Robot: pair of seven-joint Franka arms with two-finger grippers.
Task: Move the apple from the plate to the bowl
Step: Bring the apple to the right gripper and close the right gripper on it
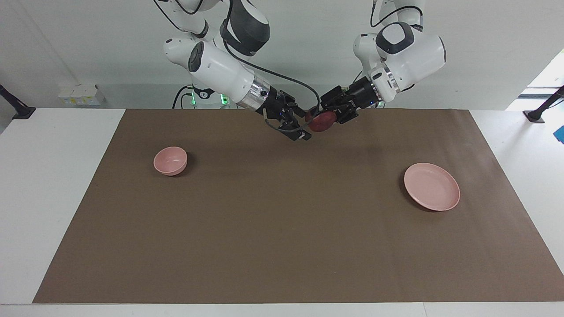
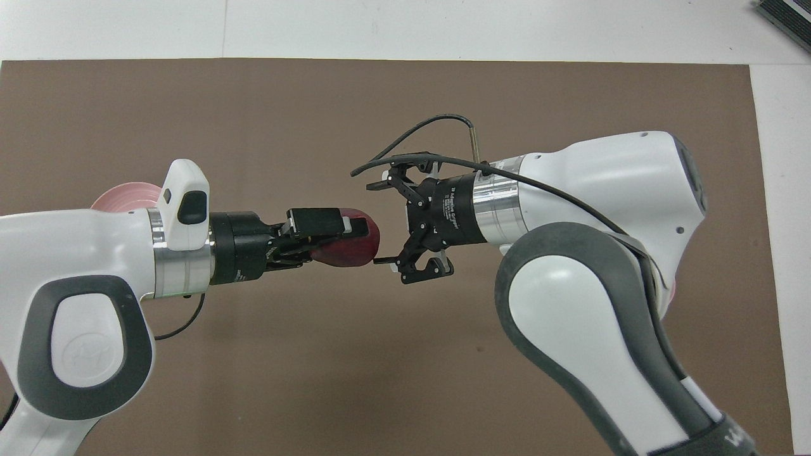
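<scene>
Apple (image 1: 321, 121), clamped in my left end effector (image 2: 345, 237) above the worktop (image 1: 282, 229), sits just before my wide-open right end effector (image 2: 380, 221), so I judge we're mid-handover: next, right closes on it before left releases.

High facing, steep overhead; both see mat (image 1: 282, 229).
</scene>
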